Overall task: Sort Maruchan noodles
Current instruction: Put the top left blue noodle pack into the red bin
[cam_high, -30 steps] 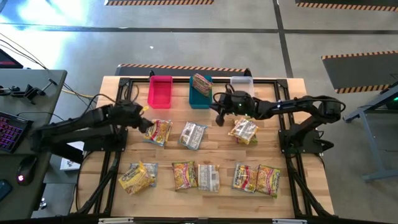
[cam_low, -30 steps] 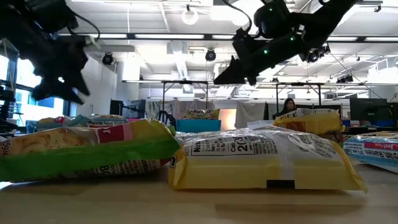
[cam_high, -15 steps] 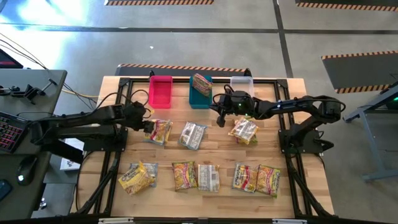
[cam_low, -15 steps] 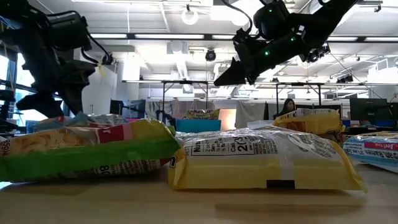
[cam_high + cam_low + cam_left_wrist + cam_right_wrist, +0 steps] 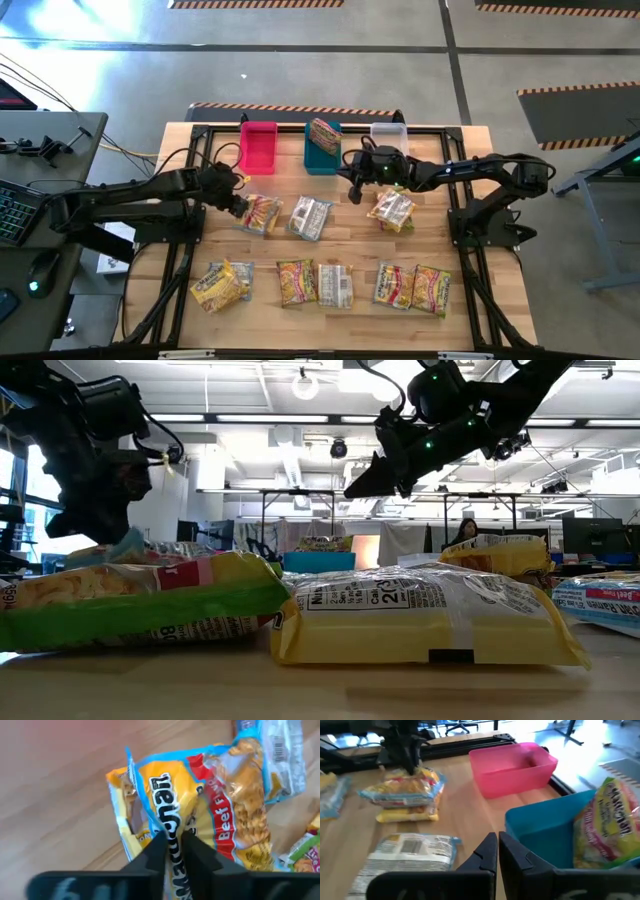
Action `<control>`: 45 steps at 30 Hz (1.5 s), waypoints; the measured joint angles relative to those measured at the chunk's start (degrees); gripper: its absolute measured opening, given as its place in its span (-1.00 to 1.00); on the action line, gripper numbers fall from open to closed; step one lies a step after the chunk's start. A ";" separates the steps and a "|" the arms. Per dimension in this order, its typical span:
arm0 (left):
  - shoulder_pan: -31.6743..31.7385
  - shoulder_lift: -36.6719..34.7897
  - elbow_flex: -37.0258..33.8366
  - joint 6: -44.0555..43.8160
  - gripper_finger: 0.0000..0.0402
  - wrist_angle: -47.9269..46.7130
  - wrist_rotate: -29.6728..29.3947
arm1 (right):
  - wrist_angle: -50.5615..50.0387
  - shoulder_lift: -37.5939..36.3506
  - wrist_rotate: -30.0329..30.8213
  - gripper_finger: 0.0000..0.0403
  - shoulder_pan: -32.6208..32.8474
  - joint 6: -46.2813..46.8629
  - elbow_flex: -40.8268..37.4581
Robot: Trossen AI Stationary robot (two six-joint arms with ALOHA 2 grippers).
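Observation:
My left gripper (image 5: 243, 205) has come down on the near edge of a yellow beef Maruchan packet (image 5: 262, 212) lying on top of another yellow packet. In the left wrist view its fingers (image 5: 173, 840) pinch a fold of that packet's wrapper (image 5: 220, 820). The right gripper (image 5: 352, 186) hangs shut and empty above the table, just in front of the blue bin (image 5: 322, 155). That bin holds one yellow packet (image 5: 323, 131). A silvery packet (image 5: 310, 217) and another yellow one (image 5: 391, 210) lie mid-table. Several more packets (image 5: 335, 285) form a row along the front.
A pink bin (image 5: 257, 147), the blue bin and a clear bin (image 5: 388, 136) stand in a row at the table's far edge. A black frame (image 5: 195, 180) borders the tabletop. A desk with a keyboard (image 5: 15, 205) stands at the left.
The left gripper was open over the yellow packet; it has lowered and closed on the wrapper. The right arm has not moved.

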 joint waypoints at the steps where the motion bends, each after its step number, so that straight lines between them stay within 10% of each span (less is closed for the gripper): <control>1: 0.00 0.00 -0.04 0.76 -0.91 0.92 0.09 | -0.04 0.00 -0.63 -0.99 -0.16 0.89 0.07; 20: -0.35 -0.13 -0.11 22.55 -1.00 38.68 3.74 | -4.33 15.27 -25.62 0.29 -0.70 15.89 17.01; 45: -2.05 -0.22 0.00 26.67 -1.00 50.83 3.72 | 15.60 32.04 -35.79 0.29 0.75 21.22 29.49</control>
